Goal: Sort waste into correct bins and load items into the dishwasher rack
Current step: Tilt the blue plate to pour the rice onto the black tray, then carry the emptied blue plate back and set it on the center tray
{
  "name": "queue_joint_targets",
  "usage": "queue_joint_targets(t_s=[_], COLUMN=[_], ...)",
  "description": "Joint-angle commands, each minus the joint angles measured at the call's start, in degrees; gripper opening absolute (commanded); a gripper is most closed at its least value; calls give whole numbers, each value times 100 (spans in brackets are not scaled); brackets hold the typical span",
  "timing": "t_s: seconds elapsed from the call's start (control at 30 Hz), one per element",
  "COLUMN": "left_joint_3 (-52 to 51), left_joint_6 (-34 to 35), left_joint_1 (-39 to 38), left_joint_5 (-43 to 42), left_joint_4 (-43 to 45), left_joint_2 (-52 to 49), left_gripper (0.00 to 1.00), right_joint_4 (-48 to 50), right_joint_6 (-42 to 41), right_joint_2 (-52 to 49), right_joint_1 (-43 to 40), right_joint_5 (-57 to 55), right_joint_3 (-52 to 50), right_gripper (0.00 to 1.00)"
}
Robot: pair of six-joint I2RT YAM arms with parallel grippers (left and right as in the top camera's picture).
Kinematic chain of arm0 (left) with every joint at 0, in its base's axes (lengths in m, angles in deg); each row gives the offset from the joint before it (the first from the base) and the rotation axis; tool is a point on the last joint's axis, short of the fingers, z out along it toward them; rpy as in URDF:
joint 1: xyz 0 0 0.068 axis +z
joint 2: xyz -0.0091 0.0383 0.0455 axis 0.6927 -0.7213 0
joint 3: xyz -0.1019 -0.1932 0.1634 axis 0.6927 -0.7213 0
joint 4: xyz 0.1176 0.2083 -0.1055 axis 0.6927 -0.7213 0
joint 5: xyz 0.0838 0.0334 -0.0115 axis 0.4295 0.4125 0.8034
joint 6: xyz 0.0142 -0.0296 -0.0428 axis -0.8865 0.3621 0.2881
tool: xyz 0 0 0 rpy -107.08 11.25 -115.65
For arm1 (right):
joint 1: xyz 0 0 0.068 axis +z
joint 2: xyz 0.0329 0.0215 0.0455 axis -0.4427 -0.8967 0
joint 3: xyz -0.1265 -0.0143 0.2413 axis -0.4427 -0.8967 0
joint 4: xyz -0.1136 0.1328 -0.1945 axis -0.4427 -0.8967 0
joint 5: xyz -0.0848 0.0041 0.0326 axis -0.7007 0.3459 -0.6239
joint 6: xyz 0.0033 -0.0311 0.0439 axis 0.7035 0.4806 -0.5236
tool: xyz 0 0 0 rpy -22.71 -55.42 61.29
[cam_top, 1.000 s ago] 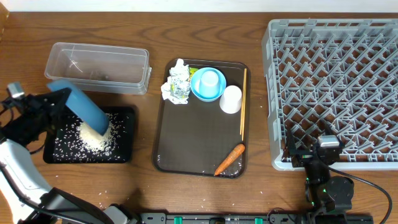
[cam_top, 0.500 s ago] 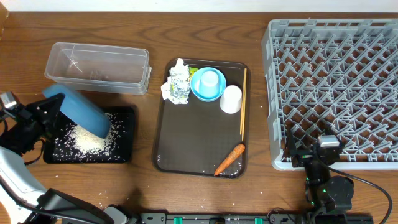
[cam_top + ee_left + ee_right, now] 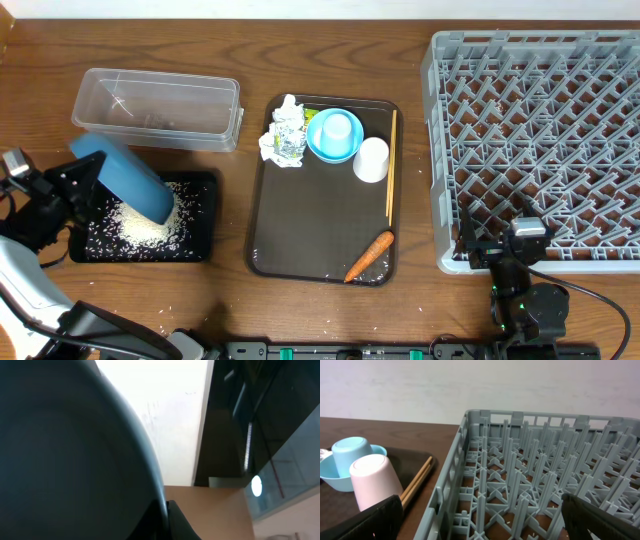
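Note:
My left gripper [image 3: 72, 188] is shut on the rim of the large blue plate [image 3: 125, 178], holding it steeply tilted over the black tray bin [image 3: 195, 248]. White rice [image 3: 145, 226] lies heaped in that tray under the plate's low edge. In the left wrist view the dark plate [image 3: 65, 460] fills the left side against my fingertips [image 3: 172, 517]. On the brown serving tray [image 3: 300, 230] are crumpled paper [image 3: 283, 135], a light blue bowl [image 3: 335, 140], a white cup [image 3: 371, 160], chopsticks [image 3: 391, 165] and a carrot [image 3: 370, 255]. My right gripper [image 3: 497, 255] is open at the rack's [image 3: 540, 140] front edge.
The clear plastic box [image 3: 155, 105] stands behind the black tray. Stray rice grains dot the table in front of it. In the right wrist view the rack wall [image 3: 445, 495] is close ahead, with the white cup [image 3: 372, 482] and chopsticks [image 3: 417, 480] to its left.
The plate and left gripper shifted slightly left. Rice that clung to the plate's low edge now lies on the heap in the black tray. The right arm has not moved.

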Motion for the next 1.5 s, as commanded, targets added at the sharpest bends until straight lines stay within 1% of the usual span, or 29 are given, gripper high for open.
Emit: queue_joint_targets(t_s=[0.0, 0.03, 0.13, 0.2, 0.3, 0.4, 0.5, 0.57, 0.73, 0.8, 0.9, 0.93, 0.97, 1.03, 1.13, 1.27, 1.37, 1.4, 1.47], left_joint_3=[15, 15, 15, 15, 15, 17, 17, 17, 17, 20, 28, 26, 26, 28, 26, 22, 22, 22, 22], left_joint_6=[-385, -304, -334, -378, -210, -208, -120, -254, -238, -236, -37, 37, 48, 33, 24, 26, 26, 28, 31], left_joint_1=[22, 20, 20, 20, 20, 20, 20, -2, -280, -476, -1045, -1279, -1580, -2199, -3097, -4221, -5206, -5506, -6144], left_joint_5=[-219, -87, -306, -232, -308, -258, -315, -315, -302, 59, 1812, 2208, 2433, 2476, 2374, 2959, 3344, 3532, 4201], left_joint_4=[203, 374, -90, 308, -94, 275, -118, -118, -142, -83, -240, -341, -402, -411, -417, -415, -420, -417, -417], left_joint_2=[0, 0, 11, 11, 24, 22, 98, 240, 966, 1397, 2232, 2470, 2728, 3117, 3202, 3080, 2883, 2804, 2590], left_gripper=[6, 6, 6, 6, 6, 6, 6, 6, 6, 6, 6, 6, 6, 6, 6, 6, 5, 6, 6], right_joint_4=[-24, -24, -24, -24, -24, -24, -24, -24, -24, -24, -24, -24, -24, -24, -24, -24, -24, -24, -24], right_joint_6=[46, 46, 46, 46, 44, 46, 44, 46, 44, 44, 46, 46, 46, 46, 46, 44, 44, 46, 46], right_joint_2=[-2, -2, -2, -2, -2, -2, -2, -2, -2, -2, -2, -2, -2, -2, -2, -2, -2, -2, -2], right_joint_1=[7, 7, 7, 7, 7, 7, 7, 7, 7, 7, 7, 7, 7, 7, 7, 7, 7, 7, 7], right_joint_5=[-37, -37, -37, -37, -37, -37, -37, -37, -37, -37, -37, -35, -37, -37, -37, -37, -37, -37, -37], right_joint_3=[-7, -7, -7, -7, -7, -7, -7, -7, -7, -7, -7, -7, -7, -7, -7, -7, -7, -7, -7], right_gripper=[99, 99, 99, 99, 99, 99, 99, 99, 99, 99, 99, 99, 99, 99, 99, 99, 99, 99, 99])
